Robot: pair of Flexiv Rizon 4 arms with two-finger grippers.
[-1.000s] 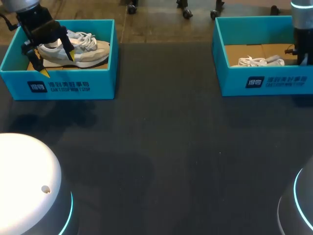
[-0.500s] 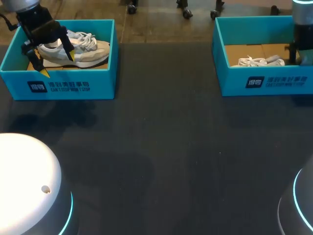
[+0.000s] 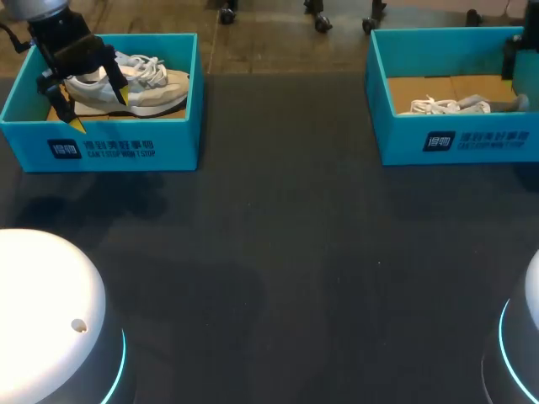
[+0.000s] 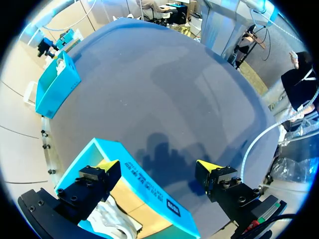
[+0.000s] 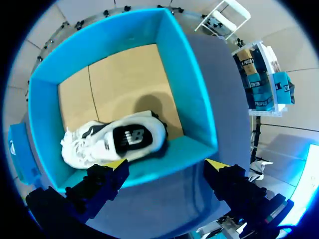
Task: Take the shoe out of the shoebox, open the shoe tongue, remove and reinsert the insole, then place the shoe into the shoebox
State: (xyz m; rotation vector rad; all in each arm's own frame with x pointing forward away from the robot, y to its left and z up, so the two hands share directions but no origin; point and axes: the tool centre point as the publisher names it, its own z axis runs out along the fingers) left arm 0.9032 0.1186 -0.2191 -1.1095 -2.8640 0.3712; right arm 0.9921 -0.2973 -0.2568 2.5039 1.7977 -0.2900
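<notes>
The left gripper (image 4: pixel 158 165) hangs spread astride the left shoebox (image 3: pixel 118 150) wall by the left shoe (image 3: pixel 139 84), and the right gripper (image 5: pixel 165 164), also spread, hangs above the right shoebox (image 5: pixel 194 99) wall beside the right shoe (image 5: pixel 114 139), so a straight descent could strike cardboard and shove a box.

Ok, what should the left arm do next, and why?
Probably shift the left arm's jaws farther in over the shoe: they stand open astride the front wall of the shoebox, one tip outside it, so lowering now would likely hit the wall rather than grip the shoe.
</notes>
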